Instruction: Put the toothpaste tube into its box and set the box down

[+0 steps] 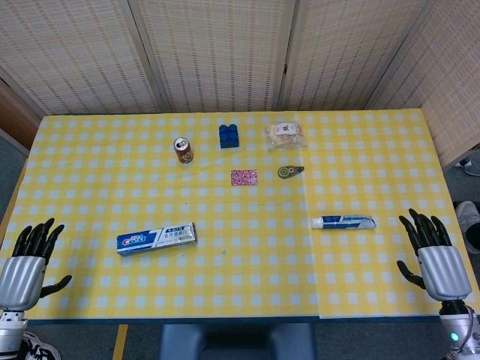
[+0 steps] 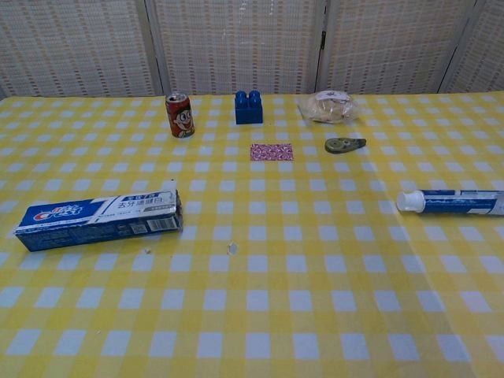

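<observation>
Here, the toothpaste tube (image 1: 343,221) lies flat on its side on the yellow checked table (image 1: 240,285), toward my right, its white cap end pointing to the middle of the table. Its box (image 1: 156,238), blue and white, lies flat well apart from it on my left side, with the flap at its right end open, facing across toward the tube. The tube is outside the box, and nothing touches either one.

My left hand (image 1: 28,259) rests at the near left corner of the table, palm facing down, fingers spread and pointing forward, holding nothing. My right hand (image 1: 433,251) sits at the near right edge in the same pose, fingers apart and empty, near the tube's tail end but not touching it. Only the head view shows my hands.

Further back, a small patterned pink card (image 1: 244,177) lies near the table's middle. Just to its right is a small round tape dispenser (image 1: 289,172). Behind these, from left to right, stand an upright red can (image 1: 183,150), a blue toy brick (image 1: 229,136) and a clear bag of snacks (image 1: 286,133). Two tiny white scraps (image 2: 231,249) lie near the box's open end.
</observation>
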Controlling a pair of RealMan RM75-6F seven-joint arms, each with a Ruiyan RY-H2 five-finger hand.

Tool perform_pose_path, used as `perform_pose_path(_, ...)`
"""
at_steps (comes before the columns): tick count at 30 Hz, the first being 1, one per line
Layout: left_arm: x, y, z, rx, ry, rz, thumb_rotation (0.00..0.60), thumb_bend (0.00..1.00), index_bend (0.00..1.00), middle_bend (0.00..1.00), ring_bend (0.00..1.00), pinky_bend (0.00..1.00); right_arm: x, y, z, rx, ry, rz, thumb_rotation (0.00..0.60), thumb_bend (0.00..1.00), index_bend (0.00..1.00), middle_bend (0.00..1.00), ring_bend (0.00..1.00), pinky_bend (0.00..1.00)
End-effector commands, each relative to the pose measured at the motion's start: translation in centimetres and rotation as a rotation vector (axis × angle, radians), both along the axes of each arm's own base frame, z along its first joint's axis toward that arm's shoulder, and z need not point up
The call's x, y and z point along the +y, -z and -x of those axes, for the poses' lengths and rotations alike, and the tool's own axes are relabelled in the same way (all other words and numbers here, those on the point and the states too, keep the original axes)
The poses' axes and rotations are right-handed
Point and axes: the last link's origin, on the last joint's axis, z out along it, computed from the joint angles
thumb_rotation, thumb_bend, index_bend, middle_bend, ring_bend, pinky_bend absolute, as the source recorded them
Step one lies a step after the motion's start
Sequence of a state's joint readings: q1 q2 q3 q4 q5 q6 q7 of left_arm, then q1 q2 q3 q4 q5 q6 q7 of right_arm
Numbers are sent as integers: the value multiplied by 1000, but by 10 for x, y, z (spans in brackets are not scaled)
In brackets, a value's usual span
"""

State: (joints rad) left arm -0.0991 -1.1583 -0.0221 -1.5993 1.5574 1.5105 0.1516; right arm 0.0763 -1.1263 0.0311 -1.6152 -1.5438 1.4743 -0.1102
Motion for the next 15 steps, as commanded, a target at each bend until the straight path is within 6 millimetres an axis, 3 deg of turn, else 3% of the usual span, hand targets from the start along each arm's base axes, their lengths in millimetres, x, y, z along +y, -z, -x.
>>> perform_pose_path(1,0,2,1,-3,-1,18,600,170,87,15,0,0,0,0,0,-1,0,-5,600,323,0,0,0,0)
perform_pose_path(5,1,7,-2,-17,14,44,600,171,95,31,0,0,4,-1,-2,-5,-13,-7,600,323,0,0,0,0)
perform_pose_path(10,0,16,-11,-65,98,12,600,172,191,234,105,152,11,1,-4,-6,-32,-18,600,322,0,0,0,0)
perform_pose_path(15,10,43,-13,-65,89,115,600,174,230,243,115,195,12,5,-6,5,-41,-32,600,323,0,0,0,0)
